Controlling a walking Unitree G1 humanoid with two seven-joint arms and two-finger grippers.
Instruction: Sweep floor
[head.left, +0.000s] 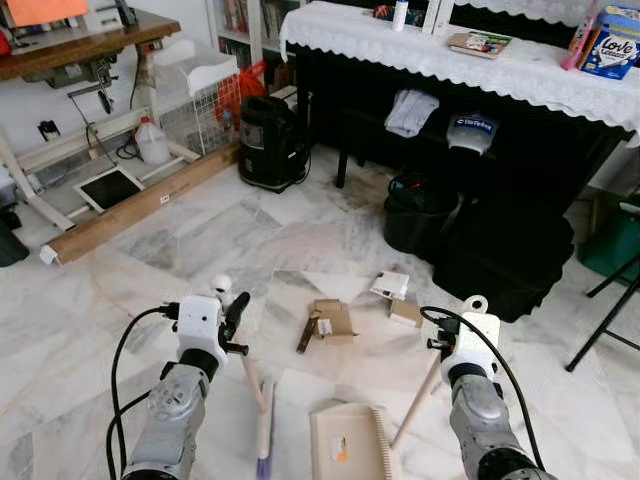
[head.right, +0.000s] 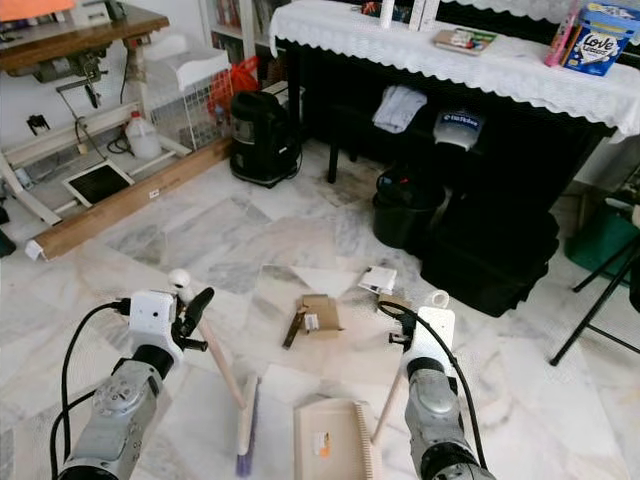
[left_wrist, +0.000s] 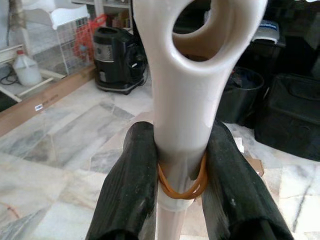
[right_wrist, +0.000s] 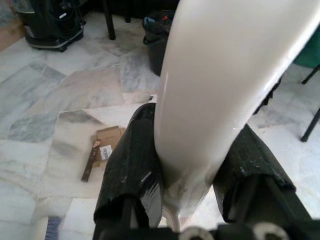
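My left gripper (head.left: 233, 318) is shut on the cream broom handle (left_wrist: 182, 100), just above an orange rubber band. The handle slants down to the broom head (head.left: 265, 415), whose purple bristles rest on the marble floor. My right gripper (right_wrist: 195, 135) is shut on the pale dustpan handle (right_wrist: 220, 75). That wooden shaft (head.left: 415, 400) runs down to the beige dustpan (head.left: 350, 440), which lies flat between my arms. Ahead of the pan lie cardboard scraps (head.left: 333, 320) and small white and tan boxes (head.left: 392, 285).
A black vacuum (head.left: 270, 140) stands at the back left beside a long wooden plank (head.left: 140, 205). A black bucket (head.left: 420, 210) and black bags (head.left: 505, 250) sit under the lace-covered table (head.left: 450, 55). Black stand legs (head.left: 610, 310) are at the right.
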